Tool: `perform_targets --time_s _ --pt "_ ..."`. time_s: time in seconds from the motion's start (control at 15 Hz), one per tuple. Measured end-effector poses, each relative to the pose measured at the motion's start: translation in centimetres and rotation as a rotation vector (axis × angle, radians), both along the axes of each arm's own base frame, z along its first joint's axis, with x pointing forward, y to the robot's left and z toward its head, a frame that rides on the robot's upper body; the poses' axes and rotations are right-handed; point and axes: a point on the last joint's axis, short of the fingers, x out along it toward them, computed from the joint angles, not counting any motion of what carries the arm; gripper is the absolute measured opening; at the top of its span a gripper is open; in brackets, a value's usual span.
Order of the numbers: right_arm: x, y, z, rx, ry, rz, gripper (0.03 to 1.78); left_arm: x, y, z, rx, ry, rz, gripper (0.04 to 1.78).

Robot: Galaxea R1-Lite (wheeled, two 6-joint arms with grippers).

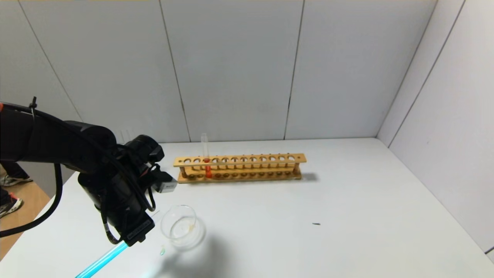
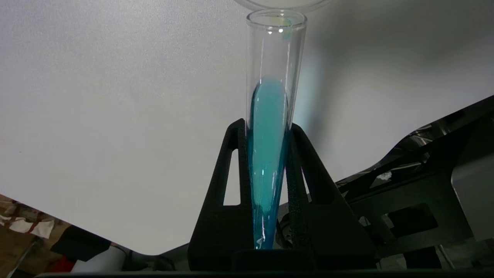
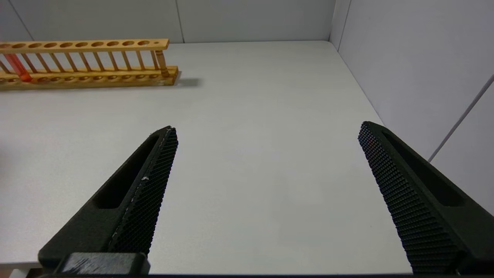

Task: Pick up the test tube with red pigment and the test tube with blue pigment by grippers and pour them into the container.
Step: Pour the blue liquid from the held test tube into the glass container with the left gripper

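Observation:
My left gripper (image 1: 142,226) is shut on the test tube with blue pigment (image 1: 102,260), held tilted low over the table's front left. In the left wrist view the tube (image 2: 269,154) is pinched between both fingers, and its open mouth almost touches the rim of the container (image 2: 281,3). The teal liquid reaches partway up the tube. The container (image 1: 178,227), a clear glass dish, stands just right of the gripper. The test tube with red pigment (image 1: 207,164) stands upright in the wooden rack (image 1: 251,168); it also shows in the right wrist view (image 3: 15,65). My right gripper (image 3: 266,133) is open and empty, above the table's right part.
A small teal drop (image 1: 162,251) lies on the table beside the dish. A dark speck (image 1: 316,223) lies mid-table. The rack's other holes (image 3: 88,63) are empty. Grey walls close the back and right; the table's left edge (image 1: 50,204) is near the left arm.

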Motion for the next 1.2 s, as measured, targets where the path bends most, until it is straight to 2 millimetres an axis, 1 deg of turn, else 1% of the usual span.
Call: perform_targets --time_s 0.27,0.73,0.93,1.2 --pt "0.0 0.0 0.0 0.0 0.0 0.0 1.71 0.9 -0.2 -0.2 0.033 0.021 0.01 0.3" --pt "0.0 0.0 0.0 0.0 0.0 0.0 1.71 1.9 -0.6 -0.5 0.063 0.065 0.01 0.3" --pt "0.0 0.0 0.0 0.0 0.0 0.0 1.71 2.1 -0.9 -0.1 0.08 0.105 0.006 0.3" --pt "0.0 0.0 0.0 0.0 0.0 0.0 1.71 2.6 -2.1 1.1 0.109 0.131 -0.024 0.3"
